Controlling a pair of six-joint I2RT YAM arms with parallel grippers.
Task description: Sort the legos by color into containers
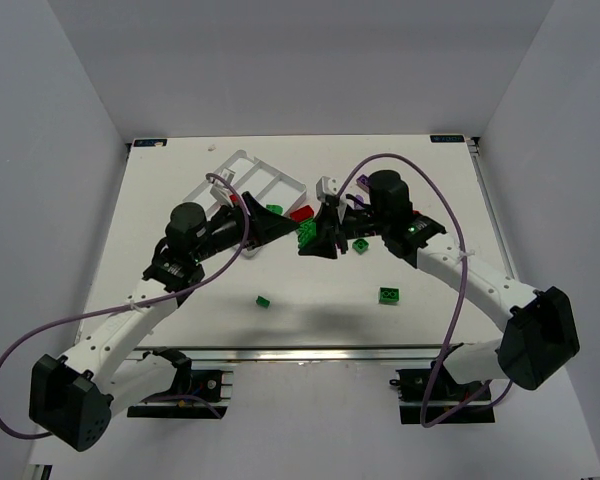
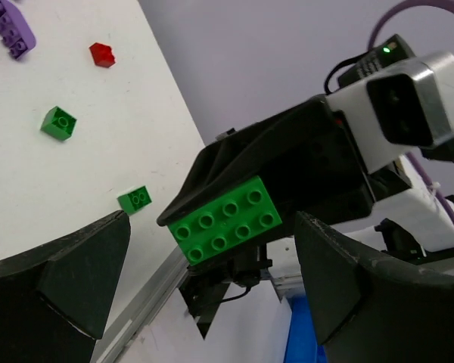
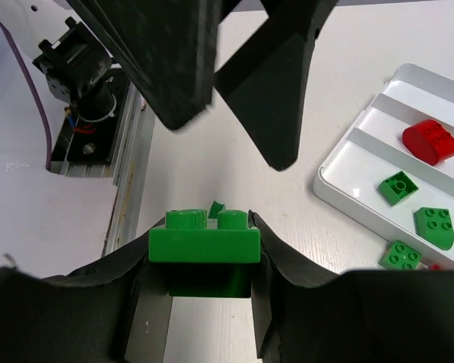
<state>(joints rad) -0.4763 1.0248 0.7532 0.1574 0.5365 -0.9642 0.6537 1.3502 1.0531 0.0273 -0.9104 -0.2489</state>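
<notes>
My right gripper (image 1: 316, 242) is shut on a green two-by-four lego (image 1: 306, 236), held above the table mid-centre; in the right wrist view (image 3: 204, 234) the lego (image 3: 204, 246) sits clamped between both fingers. My left gripper (image 1: 280, 228) is open and empty, facing it from the left; in the left wrist view (image 2: 212, 221) the same lego (image 2: 227, 219) shows between my spread fingers (image 2: 83, 280), not touching them. The white tray (image 1: 248, 172) lies behind the left gripper. In the right wrist view the tray (image 3: 340, 178) holds a red lego (image 3: 429, 141) and green legos (image 3: 397, 187).
Loose green legos lie on the table at the front (image 1: 264, 301), front right (image 1: 389, 295) and beside the right gripper (image 1: 361, 246). The left wrist view shows a purple lego (image 2: 11, 30), a red one (image 2: 101, 54) and green ones (image 2: 58, 122). The table's front rail (image 1: 300, 352) runs close by.
</notes>
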